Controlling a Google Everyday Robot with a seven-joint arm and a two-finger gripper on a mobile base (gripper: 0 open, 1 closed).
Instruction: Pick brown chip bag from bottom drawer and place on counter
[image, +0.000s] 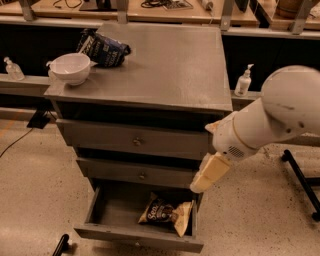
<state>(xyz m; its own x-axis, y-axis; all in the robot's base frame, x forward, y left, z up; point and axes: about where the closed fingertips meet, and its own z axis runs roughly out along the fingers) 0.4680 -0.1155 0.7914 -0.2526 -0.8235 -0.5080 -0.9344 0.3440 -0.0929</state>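
The brown chip bag (165, 212) lies in the open bottom drawer (135, 235), toward its right side, with white lettering facing up and a tan end at the right. My gripper (201, 184) hangs from the white arm (270, 117) just above the drawer's right rear corner. It is in front of the middle drawer's right end, a little above and to the right of the bag, not touching it. The grey counter (170, 65) tops the cabinet.
A white bowl (70, 67) and a dark blue chip bag (102, 50) sit at the counter's back left. Two shut knobbed drawers (135, 141) are above the open one. Sanitizer bottles (243, 81) stand on ledges either side. A black stand leg (300, 180) lies on the floor at right.
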